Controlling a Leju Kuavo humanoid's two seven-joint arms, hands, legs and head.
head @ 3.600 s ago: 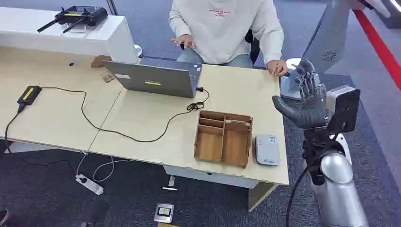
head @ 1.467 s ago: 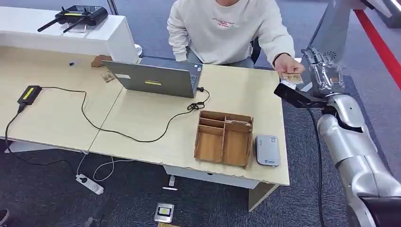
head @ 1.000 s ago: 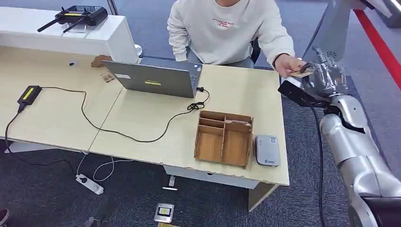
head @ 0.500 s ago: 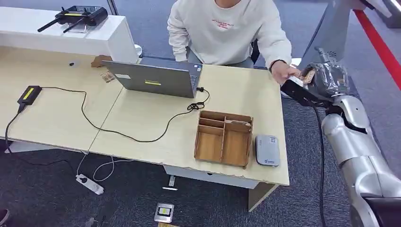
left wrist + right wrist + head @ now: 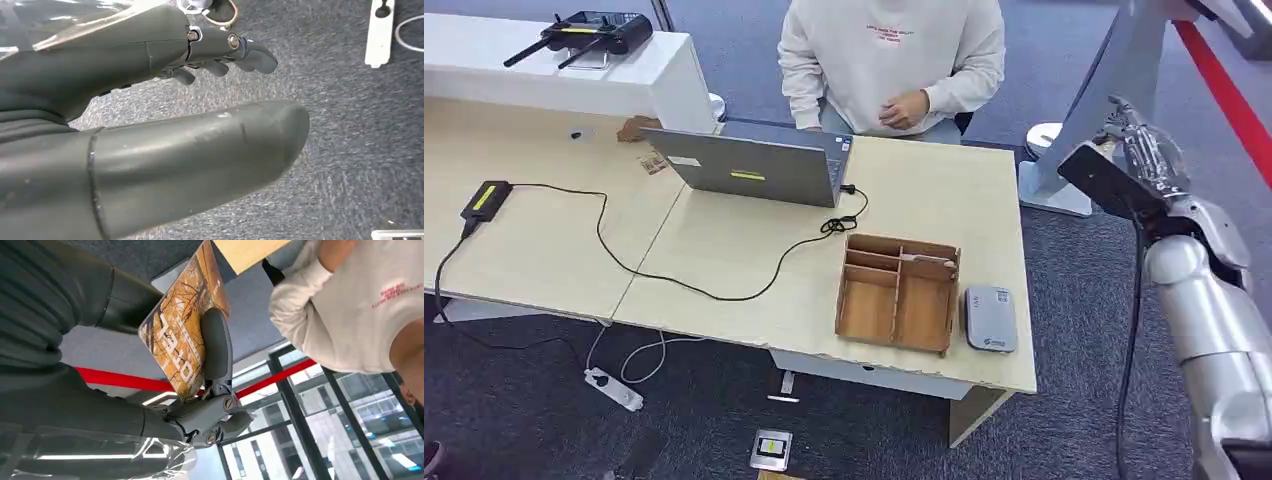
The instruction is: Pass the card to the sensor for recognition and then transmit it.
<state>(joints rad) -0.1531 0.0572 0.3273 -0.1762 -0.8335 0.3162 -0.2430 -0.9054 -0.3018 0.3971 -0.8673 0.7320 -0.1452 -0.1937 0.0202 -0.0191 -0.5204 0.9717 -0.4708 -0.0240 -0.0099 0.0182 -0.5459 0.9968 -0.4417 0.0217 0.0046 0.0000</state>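
Note:
My right hand (image 5: 1140,158) is raised off the table's far right corner, beyond its edge. It pinches an orange-brown printed card (image 5: 179,327) between the thumb and a dark finger (image 5: 216,345). The sensor (image 5: 990,318), a flat grey card reader, lies near the table's front right corner, beside a wooden tray (image 5: 897,293), well below and to the left of the hand. My left hand (image 5: 150,130) hangs over the grey carpet with its fingers apart and nothing in it.
A person in a cream sweatshirt (image 5: 890,55) sits behind the table with a hand drawn in to the chest. A grey laptop (image 5: 754,166) with a black cable stands at the table's middle. A white stand base (image 5: 1052,185) sits on the floor near my right hand.
The person passed the card into my right hand and pulled their hand back to their chest. My right hand has moved right, away from the table, with the card.

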